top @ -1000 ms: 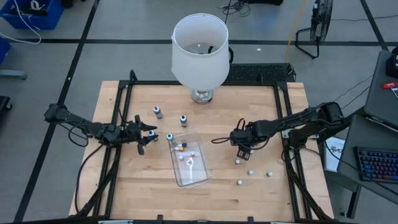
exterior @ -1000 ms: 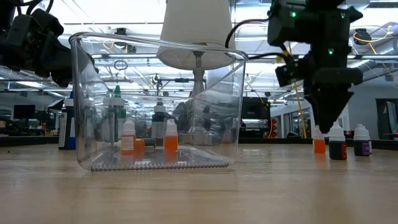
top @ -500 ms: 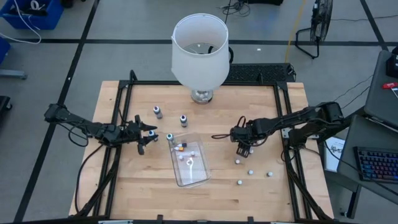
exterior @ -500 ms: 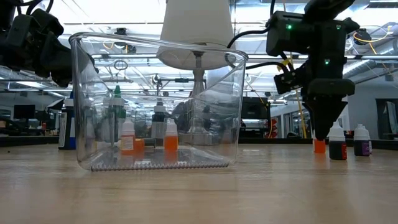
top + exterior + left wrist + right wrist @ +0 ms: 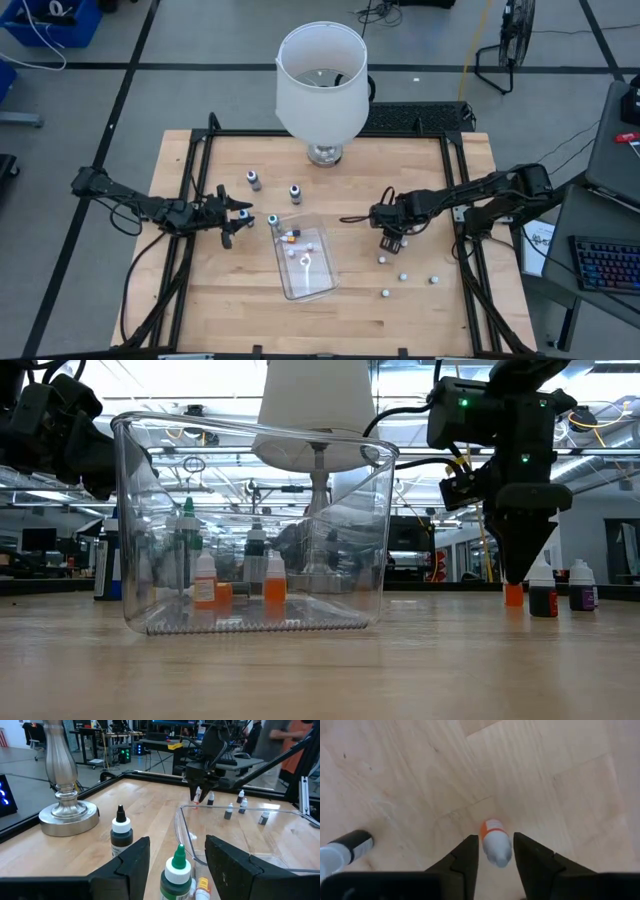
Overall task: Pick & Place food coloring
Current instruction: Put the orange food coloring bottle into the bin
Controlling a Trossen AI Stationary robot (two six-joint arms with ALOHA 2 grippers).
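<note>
A small orange dropper bottle with a white cap [image 5: 495, 847] stands on the wood table at the right; its orange base shows in the low view [image 5: 513, 596]. My right gripper [image 5: 390, 238] points down over it [image 5: 520, 572], open, with one finger on each side of the cap [image 5: 496, 838]. My left gripper [image 5: 236, 214] hovers open and empty at the table's left, also seen in the left wrist view [image 5: 177, 841]. It faces a green-capped bottle [image 5: 176, 872] that stands beside the clear tray [image 5: 318, 285]. Several bottles lie and stand in the tray. My right gripper comes at the orange bottle from above, fingers pointing down, one finger [image 5: 470, 851] on each side of its white cap end [image 5: 498, 854]. I cannot tell whether the fingers touch it. The bottle stands upright on the table.
A big white lamp [image 5: 320, 80] stands at the table's far middle. Two dark bottles [image 5: 254, 179] [image 5: 295, 191] stand far left of the tray. Several more bottles [image 5: 403, 276] [image 5: 434, 279] [image 5: 385, 293] stand near the right gripper, and two show beside it in the low view [image 5: 543, 592].
My right gripper has come down over the orange bottle, so that its fingertips now cover the white cap in the low view. The bottle has stayed where it was.
</note>
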